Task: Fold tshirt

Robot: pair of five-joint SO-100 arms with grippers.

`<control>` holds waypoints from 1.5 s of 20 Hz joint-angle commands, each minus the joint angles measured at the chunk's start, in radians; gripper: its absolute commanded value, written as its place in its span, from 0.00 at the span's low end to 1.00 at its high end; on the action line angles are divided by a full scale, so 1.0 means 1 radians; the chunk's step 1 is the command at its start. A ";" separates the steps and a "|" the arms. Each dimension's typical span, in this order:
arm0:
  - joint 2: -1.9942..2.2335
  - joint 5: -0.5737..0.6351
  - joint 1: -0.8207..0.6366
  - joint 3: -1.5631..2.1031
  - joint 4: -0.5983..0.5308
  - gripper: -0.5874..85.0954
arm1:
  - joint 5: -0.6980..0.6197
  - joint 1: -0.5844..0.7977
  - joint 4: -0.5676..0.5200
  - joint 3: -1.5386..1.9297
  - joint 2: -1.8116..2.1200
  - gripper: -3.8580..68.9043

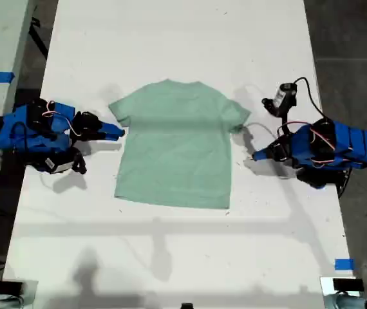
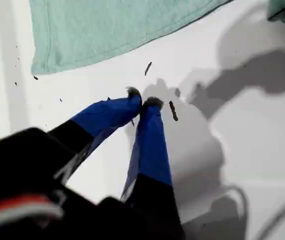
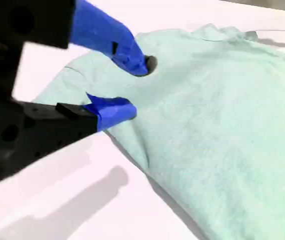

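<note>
- The tshirt [image 1: 177,147] lies flat in the middle of the white table [image 1: 170,257], collar toward the exterior view's top and hem toward its bottom, both sleeves spread out.
- My second gripper [image 3: 132,85] is at the sleeve on the exterior view's left; its blue-taped jaws are parted, one fingertip [image 3: 140,62] over the cloth and the other at the sleeve's edge. Whether either touches the cloth I cannot tell.
- In the exterior view that same gripper [image 1: 116,132] shows plainly at the sleeve, its blue tip too small to read the gap.
- My first gripper [image 2: 142,104] sits over bare table near the shirt's hem corner, apart from the cloth, its two tips pressed nearly together with nothing between them.
- In the exterior view it [image 1: 255,156] points at the shirt's side from the exterior view's right, its tip lost in shadow.
- The first wrist view cuts off most of the shirt [image 2: 122,25].
- A strip of blue tape [image 1: 344,264] marks the table near the exterior view's lower right.
</note>
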 commanded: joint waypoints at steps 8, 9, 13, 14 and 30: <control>0.086 -0.012 0.066 -0.067 -0.061 0.01 | 0.629 0.046 0.077 -0.190 0.012 0.05; 0.084 -0.023 0.072 -0.083 -0.061 0.01 | 0.614 0.049 0.086 -0.218 0.006 0.05; -0.097 -0.023 0.078 -0.256 -0.072 0.01 | 0.566 0.066 0.092 -0.385 -0.161 0.05; -0.204 -0.014 0.072 -0.345 -0.051 0.01 | 0.538 0.083 0.101 -0.453 -0.235 0.05; -1.250 0.643 -0.456 -1.476 0.591 0.02 | -0.183 0.488 0.354 -1.416 -1.331 0.05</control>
